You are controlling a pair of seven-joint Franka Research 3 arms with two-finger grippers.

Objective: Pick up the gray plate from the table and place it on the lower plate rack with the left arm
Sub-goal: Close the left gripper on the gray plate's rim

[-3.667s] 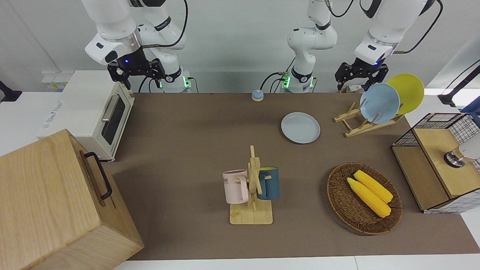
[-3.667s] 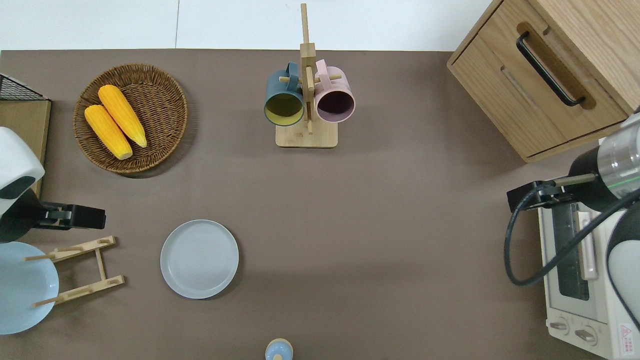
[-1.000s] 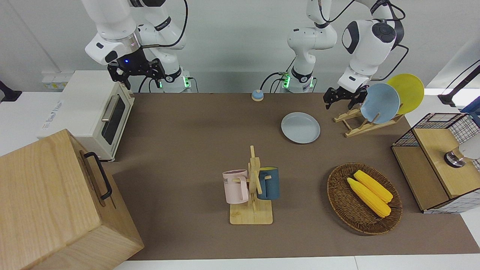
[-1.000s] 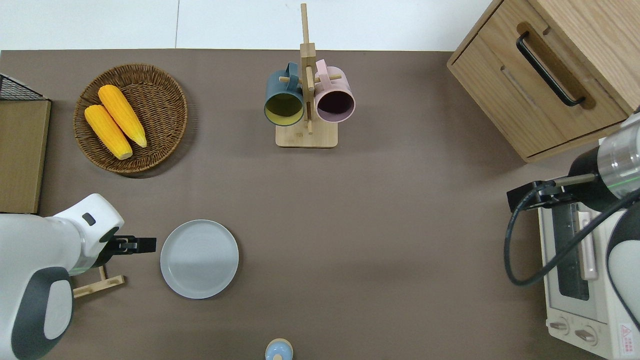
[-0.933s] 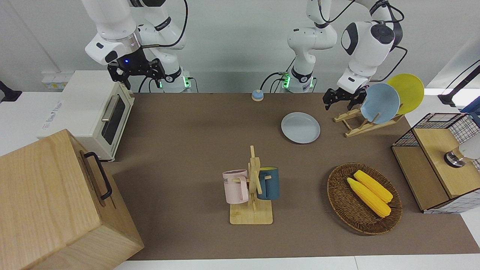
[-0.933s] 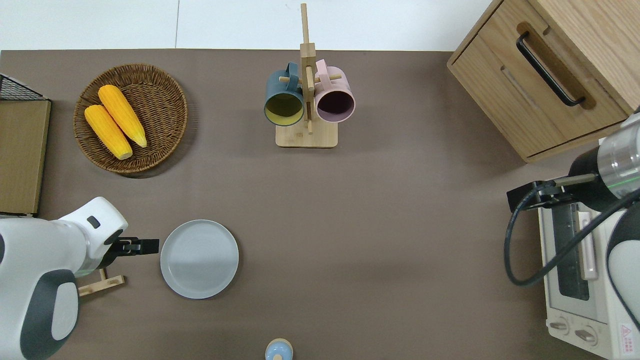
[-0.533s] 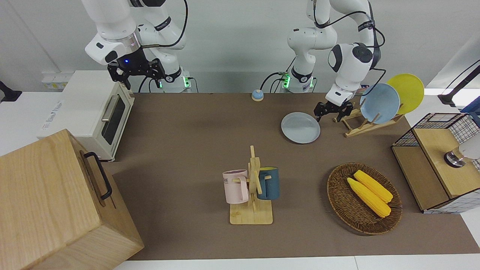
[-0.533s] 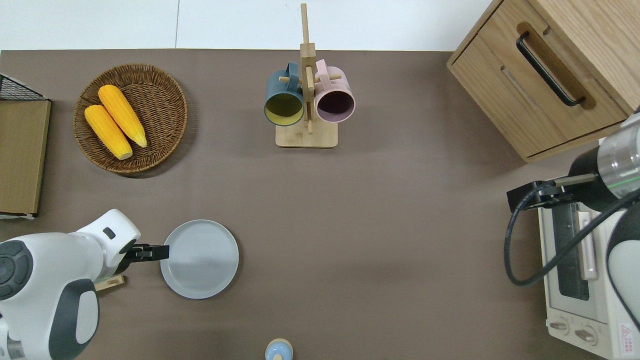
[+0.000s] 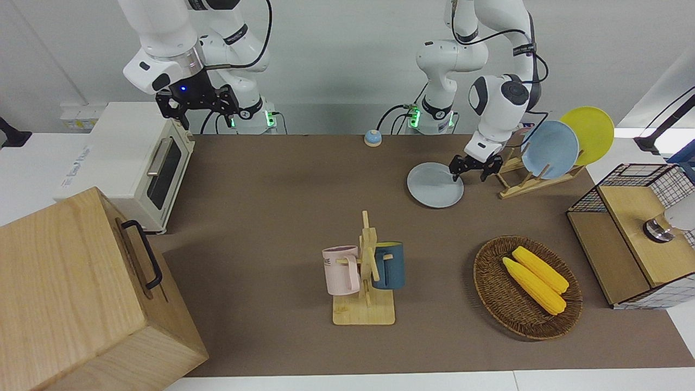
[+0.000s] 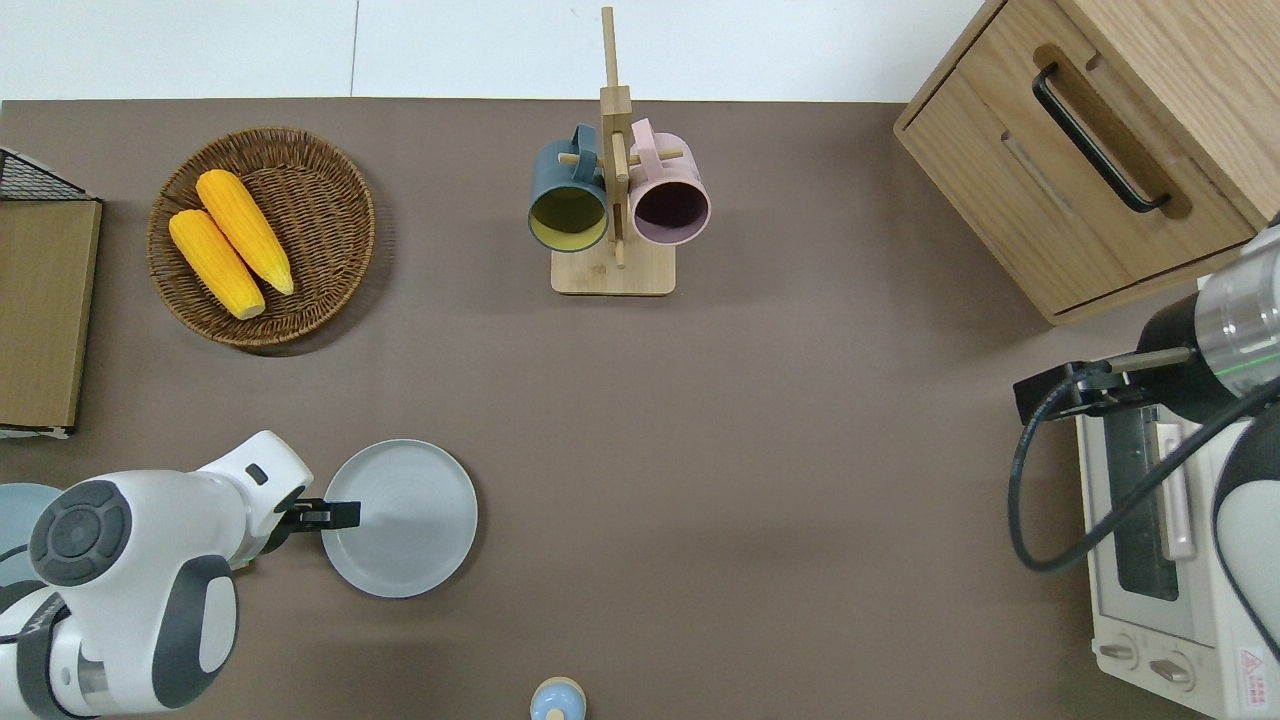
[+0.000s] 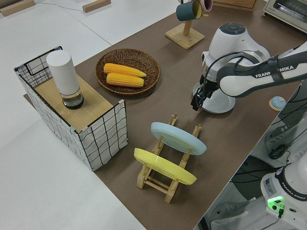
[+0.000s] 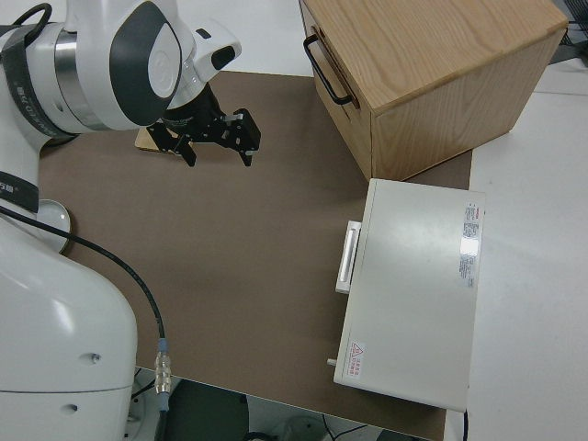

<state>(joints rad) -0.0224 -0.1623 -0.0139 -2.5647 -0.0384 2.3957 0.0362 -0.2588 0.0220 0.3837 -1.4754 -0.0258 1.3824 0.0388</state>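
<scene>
Since the gray plate (image 10: 400, 518) lies flat on the surface (image 10: 760, 420), I've set the left gripper (image 10: 335, 515), fingers spread, at its nine-o'clock rim; right arm parked.

"FRANKA EMIKA" on left arm (image 11: 259, 79) link, base.

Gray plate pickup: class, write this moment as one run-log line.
left gripper: open, at rim of gray plate | plate: flat on table | right arm: parked

Bare tabletop (image 10: 760, 420) all around gray plate (image 10: 405, 525) except the rack side: lower plate rack (image 9: 524, 182) stands just beside it, blue plate (image 9: 549, 149) and yellow plate (image 9: 591, 133) slotted in.
</scene>
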